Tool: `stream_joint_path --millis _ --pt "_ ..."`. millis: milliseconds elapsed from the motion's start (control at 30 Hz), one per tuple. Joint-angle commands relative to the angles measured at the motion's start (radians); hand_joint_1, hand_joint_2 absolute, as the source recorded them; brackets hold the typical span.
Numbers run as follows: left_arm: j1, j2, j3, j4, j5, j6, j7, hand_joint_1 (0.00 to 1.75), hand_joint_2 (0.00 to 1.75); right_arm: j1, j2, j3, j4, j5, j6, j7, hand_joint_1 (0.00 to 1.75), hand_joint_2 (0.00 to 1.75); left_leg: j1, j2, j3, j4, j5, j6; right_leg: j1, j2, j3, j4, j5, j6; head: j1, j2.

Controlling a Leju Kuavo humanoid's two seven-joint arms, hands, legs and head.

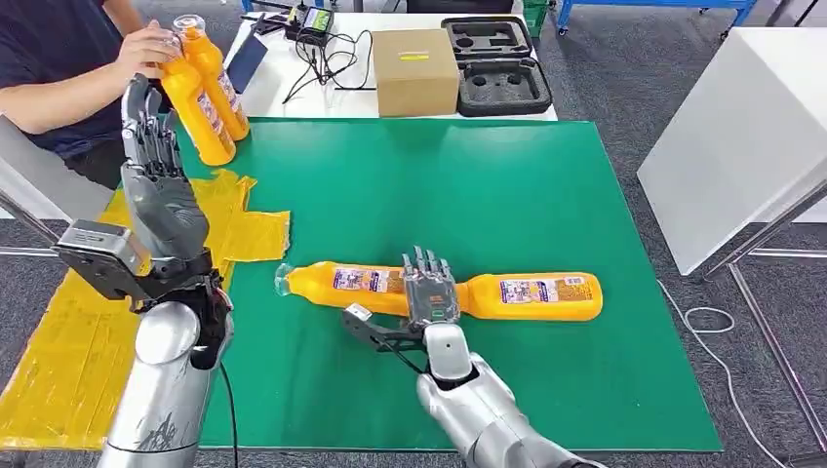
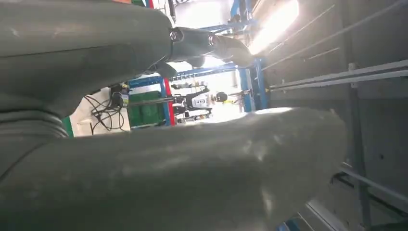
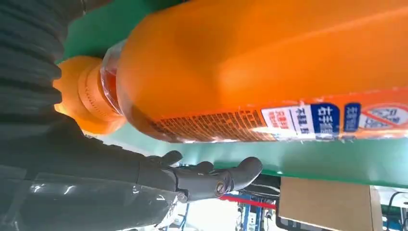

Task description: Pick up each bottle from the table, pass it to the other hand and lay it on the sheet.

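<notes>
Bottles: head view, two orange ones lie end to end on the green table. Right hand, fingers extended, holds nothing, over their junction; near bottle at its 9 o'clock, far bottle at 3. Left hand raised, spread, holding nothing. Left wrist view: hand bare. Right wrist view: full, smooth bottle likely heavy, slippery; best gripped mid-body.

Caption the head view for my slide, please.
Right hand reaches over two orange bottles lying end to end on the green table.
</notes>
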Motion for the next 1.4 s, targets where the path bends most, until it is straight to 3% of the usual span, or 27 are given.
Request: stream_joint_path --millis 33,400,700,1133,1167,1200,1400 --pt "-0.035 0.010 -0.009 0.054 0.004 0.003 -0.002 0.00 0.00 -0.056 0.000 -0.001 0.073 0.008 0.000 0.005 0.00 1.75 0.000 -0.001 0.001 0.000 0.000 -0.001 0.000 -0.002 0.002 0.000 -0.001 0.000 0.000 0.000" --pt "-0.023 0.027 0.001 0.053 0.009 0.004 -0.004 0.00 0.00 -0.066 0.000 0.183 0.058 -0.107 0.014 0.054 0.00 1.75 0.000 0.000 0.001 0.000 0.000 -0.001 0.000 -0.001 0.001 0.000 0.000 0.000 0.000 0.000" --pt "0.023 0.098 0.037 0.026 0.061 0.005 -0.043 0.00 0.00 -0.062 0.000 0.433 0.056 -0.299 0.035 0.100 0.00 1.75 0.000 0.004 0.004 -0.002 -0.001 -0.002 0.000 0.002 0.003 -0.001 0.000 -0.001 0.000 0.000" --pt "0.034 0.100 0.039 0.008 0.061 0.008 -0.043 0.00 0.00 -0.070 0.000 0.457 0.066 -0.325 0.069 0.104 0.00 1.75 0.001 0.000 0.002 -0.001 0.000 -0.001 0.000 -0.001 0.002 0.000 -0.001 0.000 0.000 0.000" --pt "0.054 0.105 0.047 -0.014 0.062 0.015 -0.043 0.00 0.00 -0.072 0.000 0.480 0.068 -0.346 0.097 0.109 1.61 1.75 0.000 0.000 0.001 -0.001 0.000 -0.001 0.000 -0.001 0.002 0.000 0.000 0.000 0.000 0.000" --pt "0.068 0.111 0.052 -0.033 0.061 0.017 -0.042 0.00 0.00 -0.077 0.000 0.505 0.078 -0.361 0.119 0.122 1.75 1.75 0.000 0.001 0.001 -0.001 0.000 -0.001 0.000 0.000 0.001 0.000 0.000 0.000 0.000 0.000" --pt "0.126 0.124 0.082 -0.106 0.061 0.026 -0.041 0.00 0.00 -0.072 0.000 0.555 0.156 -0.422 0.156 0.141 1.75 1.75 0.001 0.001 0.003 -0.002 0.000 -0.001 0.000 0.001 0.003 -0.001 0.000 0.000 0.000 0.000"
